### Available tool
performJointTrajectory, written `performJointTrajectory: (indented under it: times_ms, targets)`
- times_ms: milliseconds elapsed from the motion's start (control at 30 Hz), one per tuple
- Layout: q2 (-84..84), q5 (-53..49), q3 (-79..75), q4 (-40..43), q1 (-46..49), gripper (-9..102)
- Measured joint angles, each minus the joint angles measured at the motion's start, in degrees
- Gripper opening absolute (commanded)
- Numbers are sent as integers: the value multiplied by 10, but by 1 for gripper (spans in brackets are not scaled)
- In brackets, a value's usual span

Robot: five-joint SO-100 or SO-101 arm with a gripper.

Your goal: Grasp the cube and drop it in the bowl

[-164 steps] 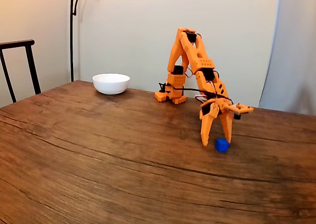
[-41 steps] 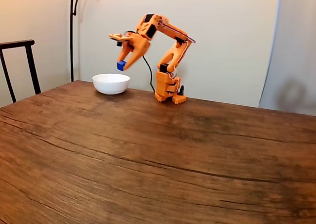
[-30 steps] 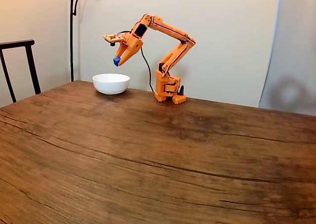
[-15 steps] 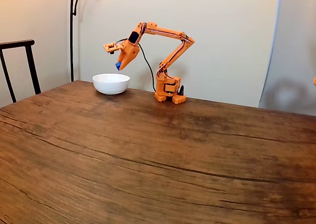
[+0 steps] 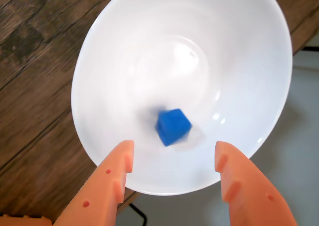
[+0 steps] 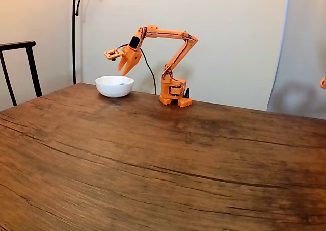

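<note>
1. The gripper hangs right above the bowl with its two orange fingers spread wide and nothing between them. In the fixed view it's the same story: the gripper sits just over the bowl at the far left corner of the table.

2. The cube is inside the bowl, sitting low on the white inner surface near the side closest to the fingers. It looks a bit smeared in the wrist view, so my guess is it hasn't fully settled, could be bouncing or sliding.

3. So the drop looks done to me. The task is basically finished if the cube stays put.

4. What could go wrong from here:
   - The bowl is glossy and shallow, so a lively cube could skid up the wall. Probably not enough to hop out, but can't rule it out.
   - The fingertips are near the rim. If the arm pulls back low instead of lifting first, a finger could clip the rim and shove or tip the bowl.
   - The bowl sits near the back edge of the table, with the arm's base beside it, so a nudge that way could be bad news.
</note>
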Motion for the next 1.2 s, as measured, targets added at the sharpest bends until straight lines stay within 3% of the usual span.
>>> performJointTrajectory:
  times_ms: [267, 500, 600, 833, 1200]
  targets:
    - [0, 0, -30, 33, -51, 21]
    - [0, 0, -96, 98, -150, 21]
    - [0, -11, -128, 131, -207, 20]
    - [0, -58, -171, 189, -341, 5]
    - [0, -175, -176, 194, -575, -1]
